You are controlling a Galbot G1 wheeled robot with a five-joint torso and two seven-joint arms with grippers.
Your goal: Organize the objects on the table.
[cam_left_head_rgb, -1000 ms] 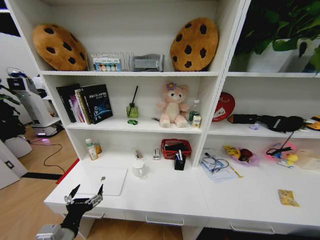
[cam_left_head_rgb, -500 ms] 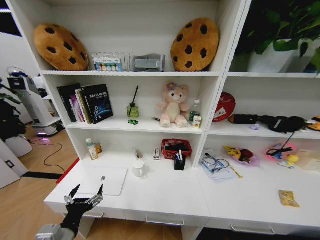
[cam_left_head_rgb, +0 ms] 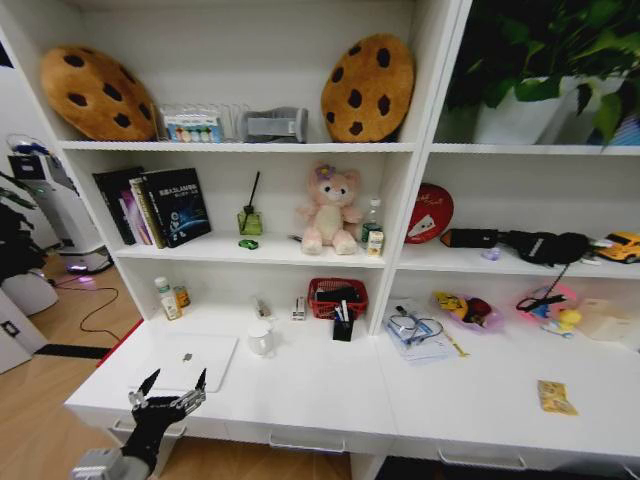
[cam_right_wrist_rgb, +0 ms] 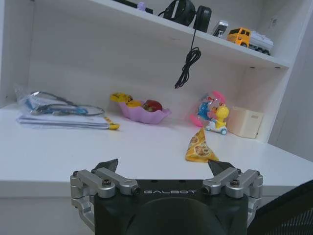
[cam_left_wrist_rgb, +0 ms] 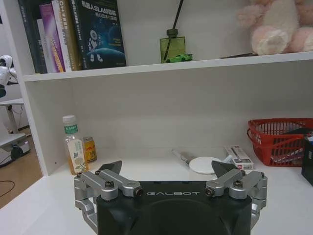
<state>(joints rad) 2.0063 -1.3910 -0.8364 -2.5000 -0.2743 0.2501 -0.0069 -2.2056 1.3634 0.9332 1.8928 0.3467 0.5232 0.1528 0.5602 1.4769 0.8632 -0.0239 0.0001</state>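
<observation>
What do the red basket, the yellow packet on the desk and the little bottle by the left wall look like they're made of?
Red basket: likely moulded plastic, matte, open mesh walls.
Yellow packet: apparently glossy printed plastic film, creased and puffed.
Bottle: looks like clear plastic with a white cap and a printed label.

A slim silver laptop (cam_left_head_rgb: 187, 362) lies closed and flat on the white desk (cam_left_head_rgb: 320, 395), at its left end. Behind the laptop, a small clear bottle (cam_left_wrist_rgb: 73, 145) with a green label stands upright. A flat yellow packet (cam_left_head_rgb: 552, 396) lies far from the laptop, toward the desk's right end.
</observation>
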